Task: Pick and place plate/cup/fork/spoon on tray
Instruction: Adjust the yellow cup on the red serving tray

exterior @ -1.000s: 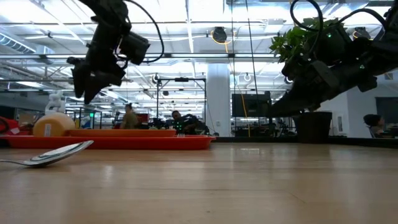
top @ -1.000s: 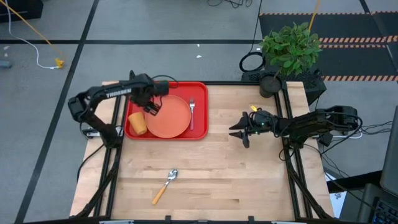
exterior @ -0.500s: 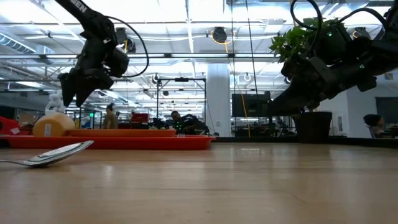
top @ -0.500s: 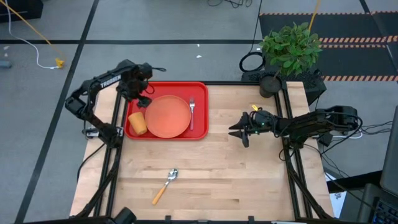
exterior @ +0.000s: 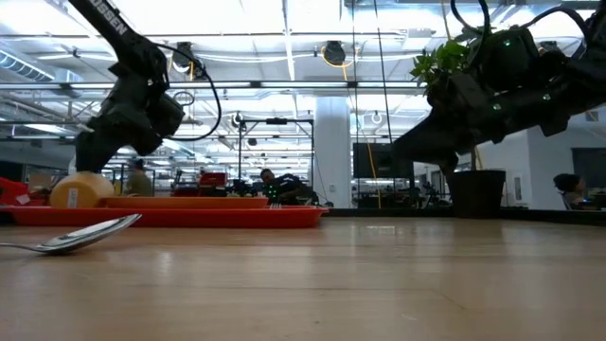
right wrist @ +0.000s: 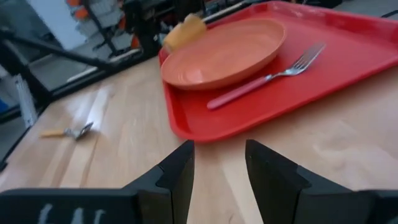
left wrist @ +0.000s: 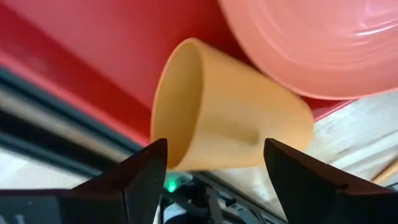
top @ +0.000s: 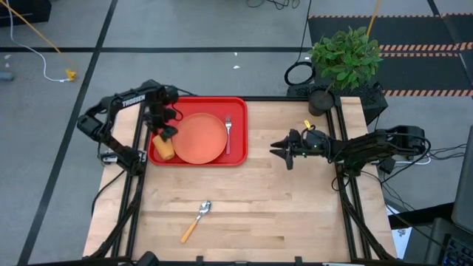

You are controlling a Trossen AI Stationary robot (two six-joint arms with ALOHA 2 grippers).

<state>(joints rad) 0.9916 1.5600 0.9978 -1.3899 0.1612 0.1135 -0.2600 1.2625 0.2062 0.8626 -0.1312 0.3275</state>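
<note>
Tray (top: 236,107) red, at table's far left; on it plate (top: 199,138), fork (top: 228,133) just right of plate, cup (top: 164,148) lying on side at left end, mouth toward left wrist camera. Spoon (top: 196,220) on bare wood near front edge, well apart from tray. Left gripper (top: 165,132) just above cup, fingers (left wrist: 140,177) spread, straddling cup, no grip seen. White lettering on left arm, only partly legible. Right gripper (top: 277,149) over mid-table, fingers part-open, empty.

a leafy potted plant (top: 345,58) stands at the table's (top: 295,214) far corner.
</note>
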